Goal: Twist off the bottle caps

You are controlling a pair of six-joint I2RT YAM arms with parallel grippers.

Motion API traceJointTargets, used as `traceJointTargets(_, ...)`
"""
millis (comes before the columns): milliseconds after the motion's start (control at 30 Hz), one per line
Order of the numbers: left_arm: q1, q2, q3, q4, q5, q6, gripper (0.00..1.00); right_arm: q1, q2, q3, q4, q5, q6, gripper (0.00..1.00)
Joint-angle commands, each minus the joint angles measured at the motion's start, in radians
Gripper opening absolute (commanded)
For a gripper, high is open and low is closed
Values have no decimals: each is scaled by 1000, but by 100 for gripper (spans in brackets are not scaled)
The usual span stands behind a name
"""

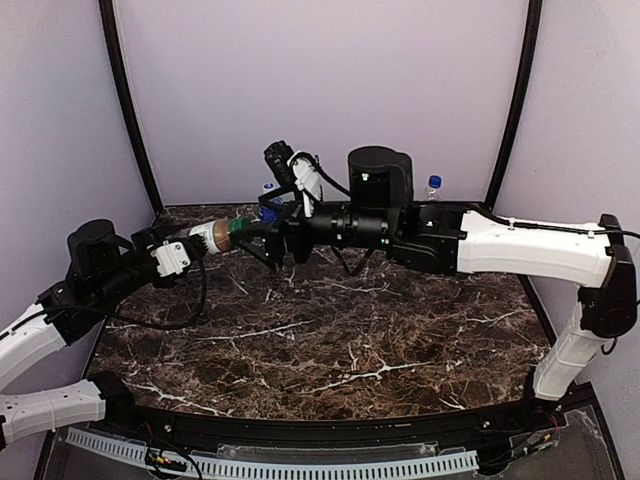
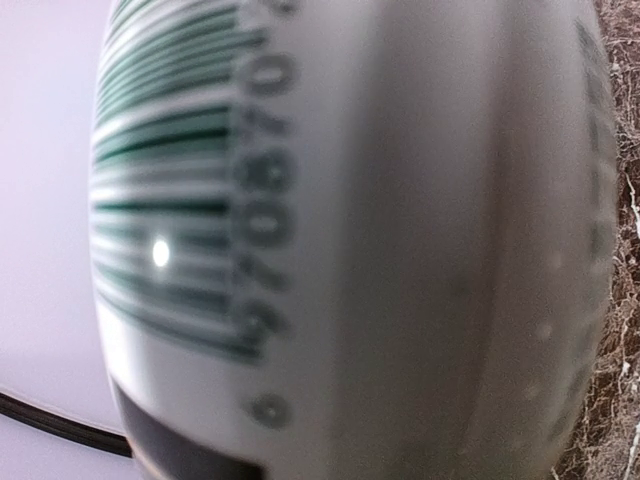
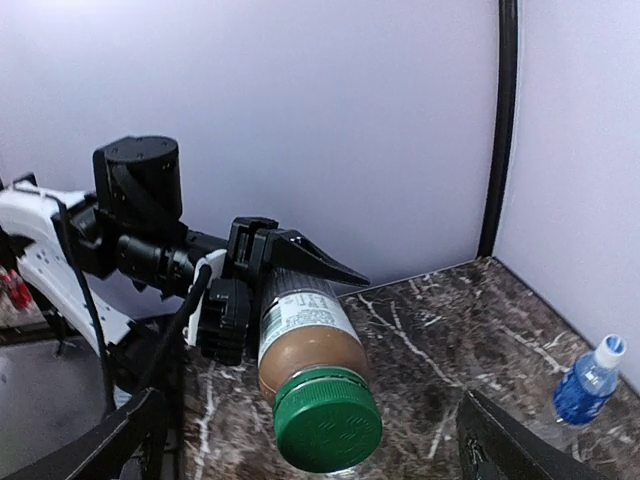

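Note:
My left gripper (image 1: 200,240) is shut on the brown coffee-drink bottle (image 1: 213,235) and holds it level above the table, its green cap (image 1: 238,230) pointing right. In the left wrist view the bottle's white barcode label (image 2: 330,240) fills the frame and hides the fingers. My right gripper (image 1: 256,240) is open at the cap end. In the right wrist view the green cap (image 3: 328,418) faces the camera between my spread fingers (image 3: 130,440), which stand apart from it. The left gripper (image 3: 250,290) clamps the bottle's base end. The plain clear bottle is hidden.
A clear bottle with a blue label and a blue cap (image 1: 433,187) stands at the back right by the wall. Another blue-labelled bottle (image 1: 270,203) stands at the back, partly hidden behind the right wrist. The marble tabletop (image 1: 330,340) is dark.

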Motion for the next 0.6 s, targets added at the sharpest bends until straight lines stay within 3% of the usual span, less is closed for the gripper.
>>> traceJointTargets(0, 2, -6, -15, 78, -51, 59, 29, -79, 55, 78, -7, -178, 459, 99)
traceJointTargets(100, 2, -6, -14, 76, -45, 64, 30, -104, 84, 112, -34, -217, 536, 92)
traceJointTargets(567, 2, 4, -18, 92, -39, 79, 30, -104, 160, 212, -175, -307, 534, 68)
